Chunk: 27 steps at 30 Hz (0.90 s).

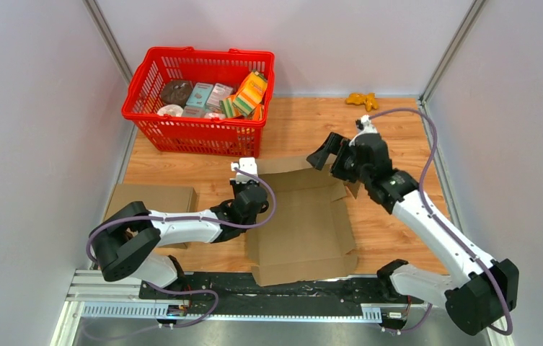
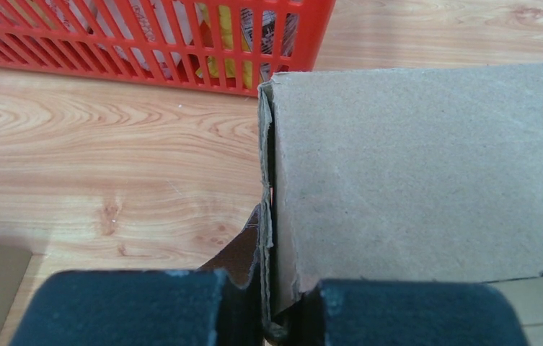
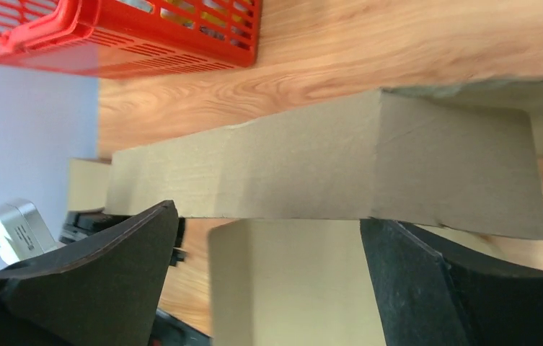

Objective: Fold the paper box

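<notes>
The paper box (image 1: pixel 301 223) is brown cardboard, lying half folded at the table's middle with its walls partly raised. My left gripper (image 1: pixel 252 180) is at the box's far left corner. In the left wrist view it (image 2: pixel 272 310) is shut on the torn edge of the upright box wall (image 2: pixel 427 173). My right gripper (image 1: pixel 324 153) hangs over the far wall near the right corner. In the right wrist view it (image 3: pixel 265 281) is wide open, with the far wall (image 3: pixel 326 158) just ahead of its fingertips and a pale cardboard panel (image 3: pixel 290 281) showing between its fingers (image 3: pixel 95 281), untouched.
A red basket (image 1: pixel 197 130) full of groceries stands at the back left, close behind the box. Another cardboard (image 1: pixel 153 198) box lies at the left under my left arm. A small orange toy (image 1: pixel 362 101) sits at the back wall. Grey walls close in both sides.
</notes>
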Each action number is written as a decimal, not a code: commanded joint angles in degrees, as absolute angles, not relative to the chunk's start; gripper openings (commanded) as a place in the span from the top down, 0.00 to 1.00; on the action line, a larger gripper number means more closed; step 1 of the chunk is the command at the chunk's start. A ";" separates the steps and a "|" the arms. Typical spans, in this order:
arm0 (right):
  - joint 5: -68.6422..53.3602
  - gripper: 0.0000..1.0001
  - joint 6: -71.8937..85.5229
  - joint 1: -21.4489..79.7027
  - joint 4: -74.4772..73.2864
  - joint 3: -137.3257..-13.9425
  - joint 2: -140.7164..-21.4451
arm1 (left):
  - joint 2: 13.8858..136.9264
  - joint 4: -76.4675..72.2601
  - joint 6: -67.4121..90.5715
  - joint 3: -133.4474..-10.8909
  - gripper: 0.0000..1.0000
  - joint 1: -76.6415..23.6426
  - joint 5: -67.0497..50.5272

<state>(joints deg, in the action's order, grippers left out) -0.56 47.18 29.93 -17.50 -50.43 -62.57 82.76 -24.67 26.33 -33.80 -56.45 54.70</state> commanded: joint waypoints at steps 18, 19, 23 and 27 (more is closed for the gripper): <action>-9.48 0.24 26.35 23.03 -36.96 -66.30 -72.60 | 81.03 -23.38 27.25 -33.05 1.00 -56.42 53.26; -11.32 0.29 27.67 21.81 -34.83 -65.05 -72.08 | 80.95 -23.47 27.16 -33.13 1.00 -56.43 53.26; -22.66 0.54 37.51 17.94 -21.30 -57.94 -68.83 | 80.42 -23.47 27.33 -32.78 1.00 -56.43 53.35; -27.41 0.96 45.07 13.63 -9.16 -51.26 -66.71 | 80.07 -23.91 27.42 -32.26 1.00 -56.34 53.17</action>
<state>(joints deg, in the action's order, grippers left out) -19.18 35.35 16.56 -25.52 -56.01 -69.69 81.58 -23.77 26.50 -33.17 -56.38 54.19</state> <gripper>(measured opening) 0.213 0.085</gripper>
